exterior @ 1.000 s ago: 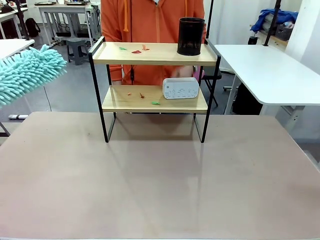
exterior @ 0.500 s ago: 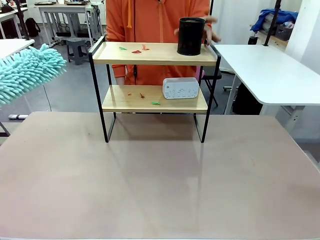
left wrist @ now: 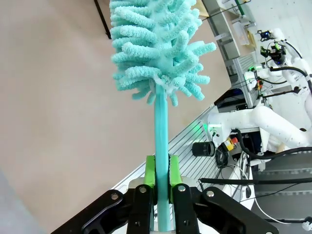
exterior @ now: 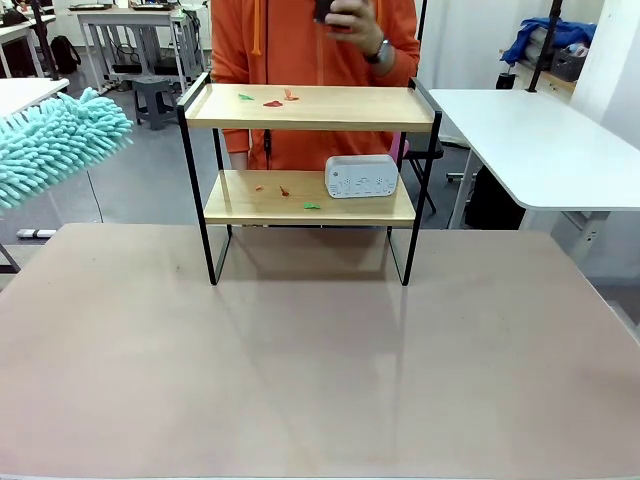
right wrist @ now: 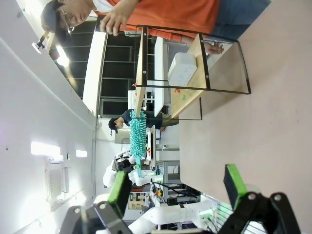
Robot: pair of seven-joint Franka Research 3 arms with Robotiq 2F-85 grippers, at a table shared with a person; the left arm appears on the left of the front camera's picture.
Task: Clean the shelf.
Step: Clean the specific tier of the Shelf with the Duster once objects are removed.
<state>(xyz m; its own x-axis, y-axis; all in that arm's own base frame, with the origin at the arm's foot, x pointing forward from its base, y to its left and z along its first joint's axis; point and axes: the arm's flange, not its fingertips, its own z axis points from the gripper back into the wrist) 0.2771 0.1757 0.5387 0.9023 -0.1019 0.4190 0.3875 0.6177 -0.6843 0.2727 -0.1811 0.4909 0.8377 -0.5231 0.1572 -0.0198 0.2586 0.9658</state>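
Your shelf (exterior: 310, 108) stands at the far side of the desk (exterior: 300, 360), about mid-width, with all four legs down. A person (exterior: 300, 45) in an orange top is directly behind it.

Top board: three small scraps (exterior: 272, 102), red and green, lie toward its left end.

Lower board: a white box (exterior: 361, 176) sits toward the right end. A few more scraps lie to its left, apart from it.

The person's hand (exterior: 358, 28) is raised above the top board and clear of it. It holds a dark object (exterior: 325, 8) that the upper edge of the front view cuts off, the black mesh cup that stood on the top board.

Left fingers (left wrist: 150, 170): clenched on the thin teal handle of the duster (left wrist: 156, 48). The green pads press against both sides of the handle, and the fluffy head points away from the wrist. In the front view the duster head (exterior: 55, 145) hangs in the air at the left edge. It is well apart from the shelf, about level with its two boards, and touches nothing.

Right fingers (right wrist: 118, 187): released, pads wide apart, nothing between them. From that wrist the shelf (right wrist: 190, 63) lies sideways in the picture, well ahead of the fingers across the desk. The white box (right wrist: 182, 68) is on its lower board, and the duster (right wrist: 138, 134) is off beyond it.

A white table (exterior: 530, 140) stands beyond the desk's far right corner, separate from it.
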